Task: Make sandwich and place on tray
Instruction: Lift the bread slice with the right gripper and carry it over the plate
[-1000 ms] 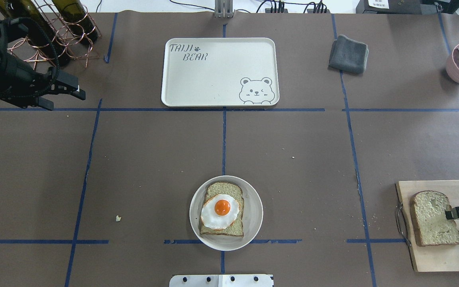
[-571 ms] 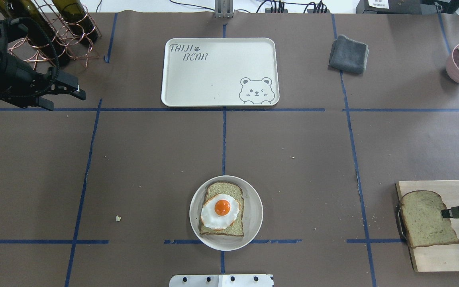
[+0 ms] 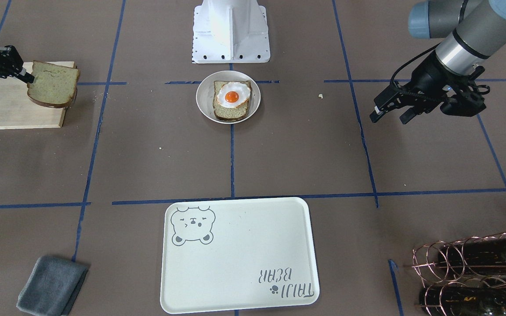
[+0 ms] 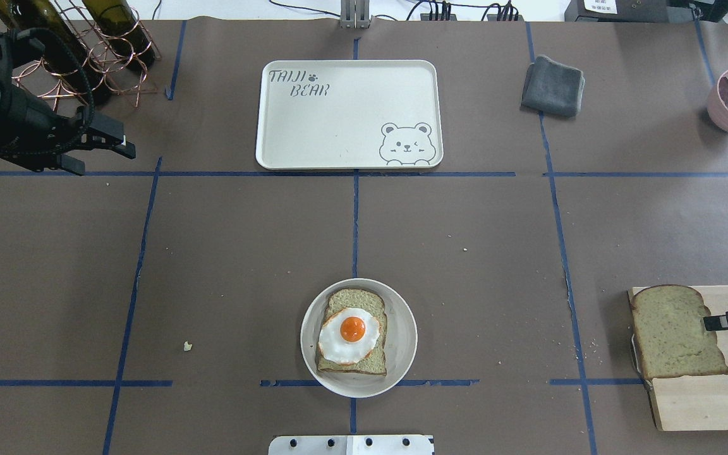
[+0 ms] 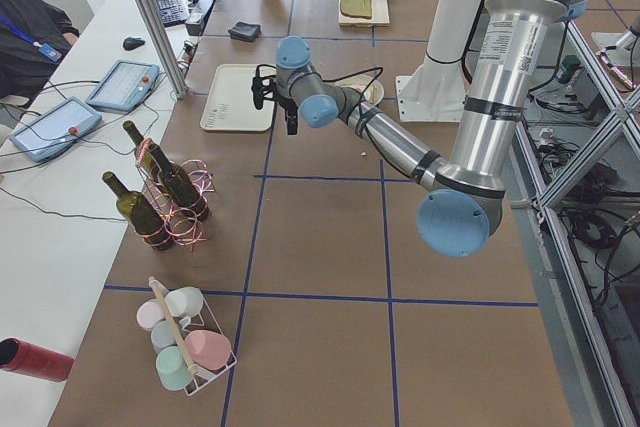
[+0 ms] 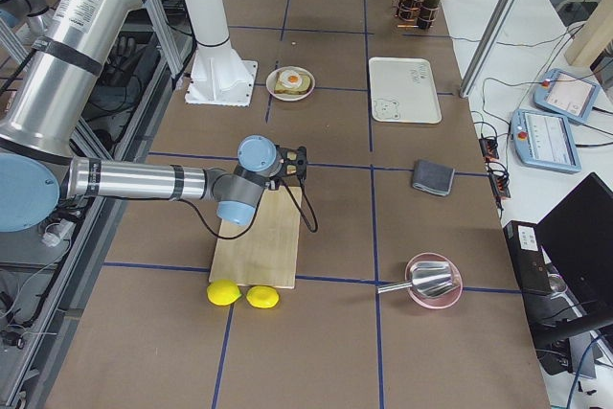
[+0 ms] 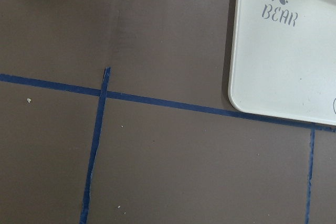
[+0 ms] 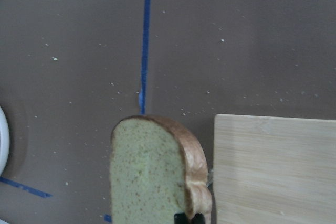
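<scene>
- Grip of my right gripper [image 4: 711, 322]: jaws shut tight on the right edge of the top bread slice [image 4: 670, 332], held up off the cutting board [image 4: 718, 404], overhanging its left edge.
- Betw. board and plate [image 4: 404, 354]: brown table w/ blue tape lines.
- Plate at centre front, bottom slice [image 4: 352, 297] + egg [image 4: 351, 332] on it.
- Tray [image 4: 339, 120] centre far side, well apart from plate.
- My left gripper [image 4: 103, 158]: jaws spread, holding nothing, above table betw. wine rack [image 4: 108, 60] and tray's left edge.
</scene>
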`<move>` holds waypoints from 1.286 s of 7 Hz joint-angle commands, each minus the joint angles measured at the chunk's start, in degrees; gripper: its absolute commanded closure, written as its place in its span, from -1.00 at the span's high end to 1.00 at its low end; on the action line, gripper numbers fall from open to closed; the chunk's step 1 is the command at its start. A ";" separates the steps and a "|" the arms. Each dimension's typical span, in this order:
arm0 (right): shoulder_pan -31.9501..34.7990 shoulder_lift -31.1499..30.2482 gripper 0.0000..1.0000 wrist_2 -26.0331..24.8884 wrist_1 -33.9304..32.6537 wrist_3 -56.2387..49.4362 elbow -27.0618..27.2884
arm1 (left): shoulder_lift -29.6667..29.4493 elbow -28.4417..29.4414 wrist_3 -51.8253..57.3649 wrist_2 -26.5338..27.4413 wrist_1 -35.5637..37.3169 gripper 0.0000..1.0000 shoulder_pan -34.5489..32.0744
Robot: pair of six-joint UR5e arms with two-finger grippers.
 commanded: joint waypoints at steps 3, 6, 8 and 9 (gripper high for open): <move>-4.60 26.56 -1.00 -0.02 -9.36 14.60 -0.99 | 0.01 2.08 -0.09 -0.09 -1.74 1.00 0.09; -19.61 37.33 -1.00 -15.44 -18.73 17.85 -1.08 | 0.28 3.93 -0.18 -0.18 -4.22 1.00 0.09; -29.82 38.92 -1.00 -27.06 -18.82 17.95 -2.92 | 0.45 3.93 -0.88 -0.18 -4.31 1.00 0.09; -31.60 40.85 -1.00 -28.84 -18.82 17.95 -5.19 | 0.45 4.02 -0.79 -0.18 -4.39 1.00 0.09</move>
